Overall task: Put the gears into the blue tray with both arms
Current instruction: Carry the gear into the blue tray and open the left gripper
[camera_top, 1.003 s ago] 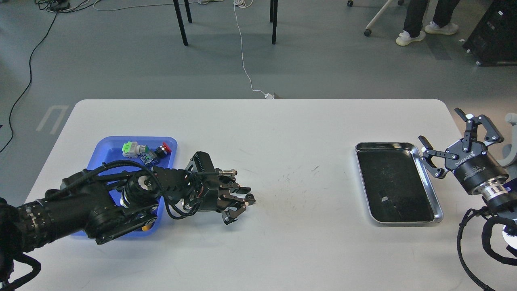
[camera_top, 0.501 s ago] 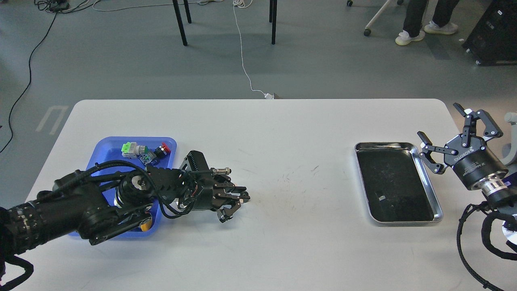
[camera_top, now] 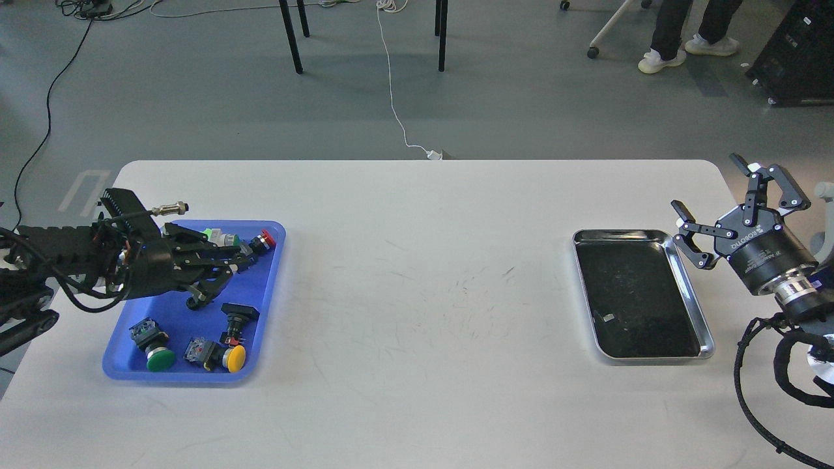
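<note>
While the left gripper (camera_top: 218,277) is held over the blue tray (camera_top: 266,294), its dark fingers are seen bunched low above the tray floor, and whether they are apart or clamped on anything cannot be told. No gear can be made out between them or in the tray; anything that small is lost against the black fingers. Push-button switches are seen in the tray: a green-capped one (camera_top: 153,348), a yellow-capped one (camera_top: 221,355), a black one (camera_top: 236,319) and a red-capped one (camera_top: 264,240). Well apart, at the table's (camera_top: 417,260) right edge, the right gripper (camera_top: 717,208) is held with fingers spread wide, empty, just beside the steel tray (camera_top: 692,299).
</note>
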You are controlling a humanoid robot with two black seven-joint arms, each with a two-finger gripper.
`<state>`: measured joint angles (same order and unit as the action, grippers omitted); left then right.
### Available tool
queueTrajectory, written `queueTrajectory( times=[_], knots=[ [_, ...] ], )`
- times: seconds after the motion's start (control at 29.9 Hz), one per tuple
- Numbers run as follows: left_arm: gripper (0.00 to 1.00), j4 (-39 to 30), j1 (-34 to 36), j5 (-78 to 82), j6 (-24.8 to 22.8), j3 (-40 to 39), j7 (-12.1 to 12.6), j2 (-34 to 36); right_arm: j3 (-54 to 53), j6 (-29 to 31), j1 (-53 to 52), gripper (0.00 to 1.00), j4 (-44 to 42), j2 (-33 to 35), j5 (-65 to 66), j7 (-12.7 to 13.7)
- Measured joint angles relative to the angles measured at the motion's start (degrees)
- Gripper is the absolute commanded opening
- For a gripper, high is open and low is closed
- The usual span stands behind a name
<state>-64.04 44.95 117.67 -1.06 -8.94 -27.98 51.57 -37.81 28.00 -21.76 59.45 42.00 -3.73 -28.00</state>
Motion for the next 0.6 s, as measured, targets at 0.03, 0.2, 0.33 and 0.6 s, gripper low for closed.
queueTrajectory(
  times=[0.03,0.2,0.33,0.6],
  knots=[
    [0.16,1.8,-0.4,-0.1,0.3,0.0,0.0,0.0,0.0,0.0,-0.1,0.99,0.1,0.0,0.2,0.0],
    [0.16,11.0,-0.8,-0.2,0.7,0.1,0.0,-3.6,0.0,0.0,-0.5,0.99,0.4,0.0,1.4,0.0],
    [0.17,16.8,-1.8,-0.2,0.7,0.1,0.0,-7.4,0.0,0.0,-0.5,0.99,0.4,0.3,1.5,0.0],
    [0.27,19.6,-3.3,-0.2,0.5,0.2,0.0,-9.0,-0.1,0.0,-0.5,0.99,0.3,0.7,1.5,0.0]
  ],
)
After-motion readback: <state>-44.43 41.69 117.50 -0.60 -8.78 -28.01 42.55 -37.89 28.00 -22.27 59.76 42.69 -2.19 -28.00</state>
